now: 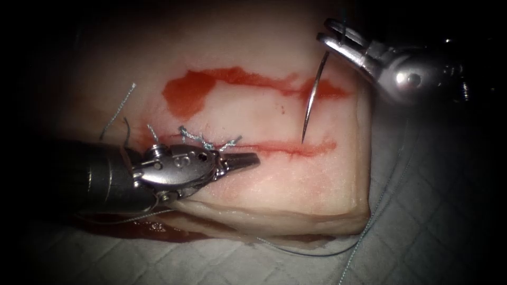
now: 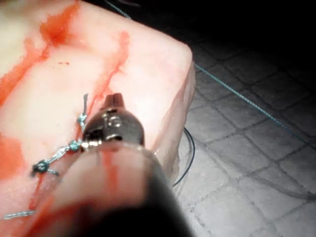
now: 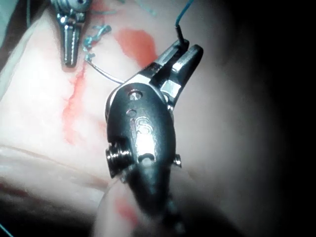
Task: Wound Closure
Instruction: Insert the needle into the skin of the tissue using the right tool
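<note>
Right claw [image 1: 334,32] clamped on the needle [image 1: 311,97] near its thread end, up at the far right of the tissue [image 1: 274,179]. Needle hangs free of the tissue, curving down; its point sits just above the right stretch of the cut [image 1: 296,148], whether touching the surface I cannot tell. Right wrist view: same claw [image 3: 180,54] closed on the needle [image 3: 106,74], thread [image 3: 183,12] leaving the needle's butt end past the jaws.

Left claw [image 1: 244,161] together, holding nothing, tip lying low over the tissue just below the cut, beside the knots [image 1: 203,140]. Left wrist view: claw [image 2: 114,101] closed, knots [image 2: 59,155] on the cut line next to it.

Cut ends of thread [image 1: 119,113] stick up left of the knots. Thread [image 1: 369,221] trails from the right tool down over the grey cloth [image 1: 438,221] and loops back along the tissue's front edge. Red fluid [image 1: 190,92] in a wide smear above the cut, thinner along the cut itself.
</note>
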Motion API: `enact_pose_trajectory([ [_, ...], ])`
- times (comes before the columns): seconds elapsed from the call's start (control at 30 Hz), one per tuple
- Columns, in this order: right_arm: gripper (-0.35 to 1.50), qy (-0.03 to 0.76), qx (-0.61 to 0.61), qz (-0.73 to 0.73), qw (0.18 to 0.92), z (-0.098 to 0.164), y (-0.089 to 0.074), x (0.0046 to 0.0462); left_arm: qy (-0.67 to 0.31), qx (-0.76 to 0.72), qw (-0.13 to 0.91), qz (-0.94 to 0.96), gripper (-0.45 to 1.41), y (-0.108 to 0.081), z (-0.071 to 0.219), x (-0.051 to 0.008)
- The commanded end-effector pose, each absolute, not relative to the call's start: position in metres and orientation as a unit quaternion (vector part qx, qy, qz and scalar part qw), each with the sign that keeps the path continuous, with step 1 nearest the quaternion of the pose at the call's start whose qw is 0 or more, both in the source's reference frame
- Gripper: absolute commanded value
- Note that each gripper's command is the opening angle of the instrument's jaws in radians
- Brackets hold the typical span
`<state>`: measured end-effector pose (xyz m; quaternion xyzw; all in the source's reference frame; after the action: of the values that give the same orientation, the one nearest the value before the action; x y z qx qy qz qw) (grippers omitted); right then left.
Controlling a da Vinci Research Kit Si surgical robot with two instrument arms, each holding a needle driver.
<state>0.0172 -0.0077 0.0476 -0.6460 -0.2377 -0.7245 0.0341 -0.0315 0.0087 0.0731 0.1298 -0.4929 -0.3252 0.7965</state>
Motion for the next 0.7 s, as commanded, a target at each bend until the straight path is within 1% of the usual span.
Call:
enact_pose_trajectory([
  [0.03, -0.35, -0.257, -0.634, -0.729, -0.01, 0.0485, -0.0072, 0.0187, -0.493, 0.128, 0.797, -0.323, -0.45, 0.0086, 0.0736, -0.0322],
  [0.1, -0.35, -0.298, -0.623, -0.721, -0.061, 0.0493, -0.0073, 0.0192, -0.493, 0.124, 0.799, -0.321, -0.45, 0.0084, 0.0738, -0.0323],
  [0.17, -0.35, -0.314, -0.627, -0.707, -0.091, 0.05, -0.0072, 0.0201, -0.487, 0.118, 0.805, -0.317, -0.45, 0.0079, 0.0746, -0.0324],
  [0.3, -0.35, -0.32, -0.631, -0.699, -0.106, 0.0506, -0.0075, 0.0214, -0.478, 0.117, 0.811, -0.315, -0.45, 0.0076, 0.075, -0.0323],
  [0.53, -0.35, -0.306, -0.663, -0.669, -0.142, 0.0514, -0.0081, 0.0245, -0.471, 0.118, 0.816, -0.313, -0.45, 0.0074, 0.0751, -0.0321],
  [0.7, -0.35, -0.275, -0.673, -0.664, -0.175, 0.052, -0.009, 0.0258, -0.471, 0.118, 0.816, -0.313, -0.45, 0.0073, 0.0751, -0.0321],
])
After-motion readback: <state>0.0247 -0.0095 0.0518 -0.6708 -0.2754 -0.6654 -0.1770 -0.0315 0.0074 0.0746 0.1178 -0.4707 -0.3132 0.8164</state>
